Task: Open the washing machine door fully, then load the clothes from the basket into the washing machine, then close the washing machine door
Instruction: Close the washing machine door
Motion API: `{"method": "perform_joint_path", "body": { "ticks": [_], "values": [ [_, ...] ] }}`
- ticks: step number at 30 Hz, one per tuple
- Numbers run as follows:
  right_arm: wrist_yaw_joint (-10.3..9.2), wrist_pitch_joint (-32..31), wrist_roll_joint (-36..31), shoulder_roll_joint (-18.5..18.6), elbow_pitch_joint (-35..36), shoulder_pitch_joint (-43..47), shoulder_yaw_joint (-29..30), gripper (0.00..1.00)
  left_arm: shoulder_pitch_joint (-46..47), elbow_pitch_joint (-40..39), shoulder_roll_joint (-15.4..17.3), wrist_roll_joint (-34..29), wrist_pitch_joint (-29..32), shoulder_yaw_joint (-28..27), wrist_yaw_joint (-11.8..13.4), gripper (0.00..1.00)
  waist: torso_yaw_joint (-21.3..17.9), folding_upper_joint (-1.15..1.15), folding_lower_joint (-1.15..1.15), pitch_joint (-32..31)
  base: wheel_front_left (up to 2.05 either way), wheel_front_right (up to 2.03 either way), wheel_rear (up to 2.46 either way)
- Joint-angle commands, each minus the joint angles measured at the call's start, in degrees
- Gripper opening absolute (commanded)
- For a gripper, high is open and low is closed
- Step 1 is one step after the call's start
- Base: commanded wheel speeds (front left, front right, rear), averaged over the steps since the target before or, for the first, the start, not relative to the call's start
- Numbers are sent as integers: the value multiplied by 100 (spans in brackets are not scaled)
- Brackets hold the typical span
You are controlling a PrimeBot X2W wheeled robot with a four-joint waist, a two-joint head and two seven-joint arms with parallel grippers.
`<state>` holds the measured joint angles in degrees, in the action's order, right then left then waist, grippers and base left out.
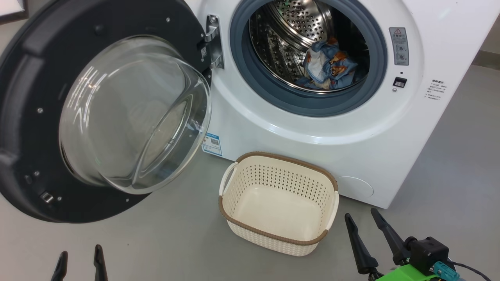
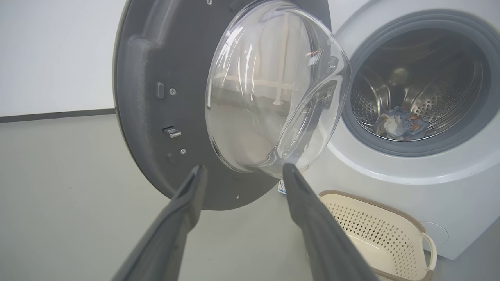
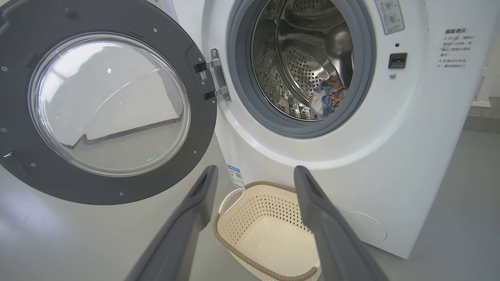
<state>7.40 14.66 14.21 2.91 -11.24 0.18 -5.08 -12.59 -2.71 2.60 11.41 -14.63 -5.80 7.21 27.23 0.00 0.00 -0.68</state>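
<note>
The washing machine point(image 1: 351, 128) stands with its door point(image 1: 35, 117) swung wide open to the left, glass bowl facing out. The clothes point(image 1: 328, 66), light-blue with orange prints, lie bundled inside the steel drum; they also show in the right wrist view point(image 3: 328, 99) and the left wrist view point(image 2: 400, 125). The cream basket point(image 1: 234, 187) sits on the floor before the machine, nothing in it. My left gripper point(image 1: 80, 255) is open at the lower left, below the door. My right gripper point(image 1: 361, 218) is open, just right of the basket.
Grey floor point(image 1: 175, 242) spreads around the basket and under the door. The open door point(image 2: 144, 97) hangs low over the floor on the left. A white wall point(image 2: 54, 50) with a dark skirting strip runs behind the door.
</note>
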Motion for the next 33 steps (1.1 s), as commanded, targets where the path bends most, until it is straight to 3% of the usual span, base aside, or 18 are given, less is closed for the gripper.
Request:
{"method": "perform_joint_path", "body": {
  "ticks": [1, 30, 31, 32, 33],
  "values": [
    [9, 34, 28, -3, 142, -34, -169, 100, 224, -105, 28, 31, -37, -208, 48, 100, 31, 0, 0, -24, 0, 0, 0],
    [9, 34, 1, -3, 45, -100, -272, 100, 137, -27, 28, 252, -37, -258, 141, 100, 174, 0, 0, -57, 0, 0, 0],
    [9, 34, 0, -3, 46, -93, -270, 100, 126, 18, 28, 247, -37, -231, 107, 38, 171, 0, 0, -58, 0, 0, 0],
    [9, 34, 0, -3, 46, -93, -270, 100, 126, 18, 28, 247, -37, -231, 107, 38, 171, 0, 0, -58, 0, 0, 0],
    [9, 34, 0, -3, 48, -86, -266, 100, 120, 53, 28, 183, -37, -201, 55, 0, 169, 0, 0, -61, 0, 0, 0]
  ]
}}
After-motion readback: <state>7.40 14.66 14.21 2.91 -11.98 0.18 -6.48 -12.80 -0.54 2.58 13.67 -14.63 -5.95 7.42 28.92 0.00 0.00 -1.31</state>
